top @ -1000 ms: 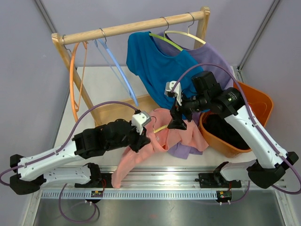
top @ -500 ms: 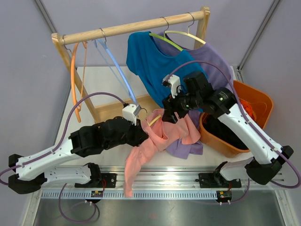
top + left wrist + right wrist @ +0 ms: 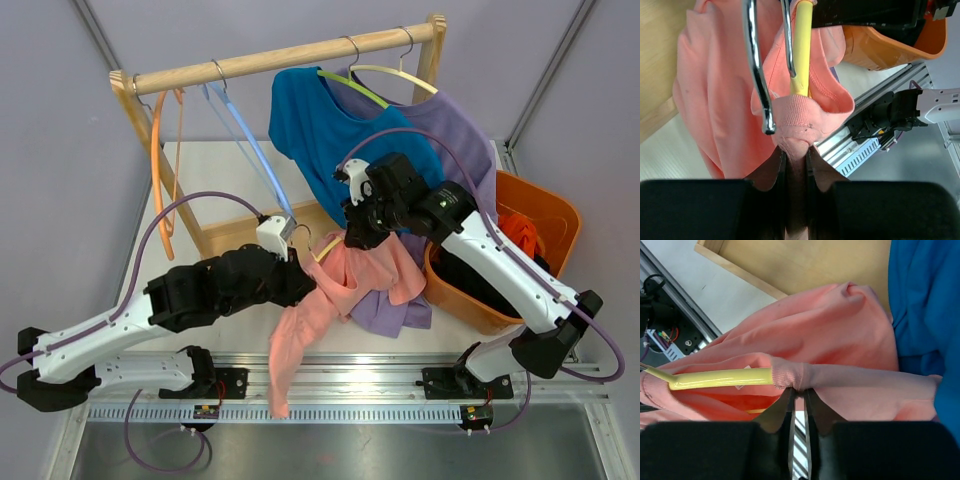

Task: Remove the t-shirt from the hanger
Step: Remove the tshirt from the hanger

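T-shirt (image 3: 345, 285) (pink) pinched in left pincer (image 3: 796, 150) and right pincer (image 3: 799, 392).

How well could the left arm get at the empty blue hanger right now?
Probably not yet: the left gripper is shut on the pink t-shirt and must let go first, though the blue hanger hangs unobstructed nearby.

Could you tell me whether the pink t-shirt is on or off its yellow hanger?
On: the pink t-shirt has the yellow hanger threaded through its collar.
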You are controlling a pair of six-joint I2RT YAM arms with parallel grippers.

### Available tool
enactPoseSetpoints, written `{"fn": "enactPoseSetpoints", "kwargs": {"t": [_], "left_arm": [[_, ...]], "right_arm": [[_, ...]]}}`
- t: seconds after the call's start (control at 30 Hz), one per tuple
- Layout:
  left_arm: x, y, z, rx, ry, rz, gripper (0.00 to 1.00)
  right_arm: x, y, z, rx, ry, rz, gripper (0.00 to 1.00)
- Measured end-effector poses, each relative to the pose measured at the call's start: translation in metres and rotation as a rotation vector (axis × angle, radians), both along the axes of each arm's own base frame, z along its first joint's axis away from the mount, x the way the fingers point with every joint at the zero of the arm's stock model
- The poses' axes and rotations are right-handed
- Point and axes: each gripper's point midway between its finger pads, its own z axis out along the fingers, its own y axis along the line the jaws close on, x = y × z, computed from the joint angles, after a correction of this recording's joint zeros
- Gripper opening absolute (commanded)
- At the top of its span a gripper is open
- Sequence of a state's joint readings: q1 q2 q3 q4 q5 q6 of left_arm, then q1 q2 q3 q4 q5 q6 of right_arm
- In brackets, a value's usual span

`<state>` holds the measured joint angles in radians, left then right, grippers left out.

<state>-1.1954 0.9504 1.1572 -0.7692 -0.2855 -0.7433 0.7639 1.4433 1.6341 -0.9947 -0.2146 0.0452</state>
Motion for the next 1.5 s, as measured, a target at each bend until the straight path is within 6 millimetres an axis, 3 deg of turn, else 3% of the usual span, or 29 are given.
{"fn": "enactPoseSetpoints", "kwargs": {"t": [0.03, 0.07, 0.33, 0.53, 0.63, 0.8, 0.93, 1.03, 1.27, 1.5], "left_arm": [[0.001, 0.000, 0.000, 0.000, -0.001, 0.003, 0.00], [0.001, 0.001, 0.000, 0.000, -0.003, 0.007, 0.00], [0.004, 0.013, 0.011, -0.011, -0.050, 0.011, 0.00], [-0.012, 0.043, 0.011, 0.037, -0.087, -0.060, 0.00], [-0.017, 0.056, 0.016, 0.045, -0.120, -0.084, 0.00], [-0.023, 0.073, 0.031, 0.019, -0.190, -0.114, 0.00], [-0.025, 0.092, 0.040, 0.006, -0.227, -0.103, 0.00], [-0.027, 0.099, 0.043, 0.001, -0.241, -0.098, 0.00], [-0.024, 0.094, 0.051, -0.011, -0.275, -0.113, 0.00], [-0.021, 0.092, 0.074, -0.044, -0.325, -0.110, 0.00]], "right_arm": [[0.003, -0.001, 0.001, -0.004, -0.010, -0.011, 0.03], [0.005, 0.000, 0.003, -0.005, -0.019, -0.017, 0.00], [0.030, -0.007, 0.020, -0.022, -0.104, -0.105, 0.00], [0.092, -0.050, 0.043, -0.022, -0.221, -0.311, 0.00], [0.102, -0.059, 0.043, -0.026, -0.240, -0.340, 0.00], [0.104, -0.056, 0.022, -0.052, -0.232, -0.307, 0.00], [0.092, -0.048, 0.000, -0.056, -0.181, -0.222, 0.00], [0.084, -0.042, -0.005, -0.043, -0.163, -0.155, 0.00], [0.071, -0.040, -0.014, -0.024, -0.141, -0.058, 0.00], [0.060, -0.036, -0.024, -0.008, -0.111, 0.016, 0.00]]}}
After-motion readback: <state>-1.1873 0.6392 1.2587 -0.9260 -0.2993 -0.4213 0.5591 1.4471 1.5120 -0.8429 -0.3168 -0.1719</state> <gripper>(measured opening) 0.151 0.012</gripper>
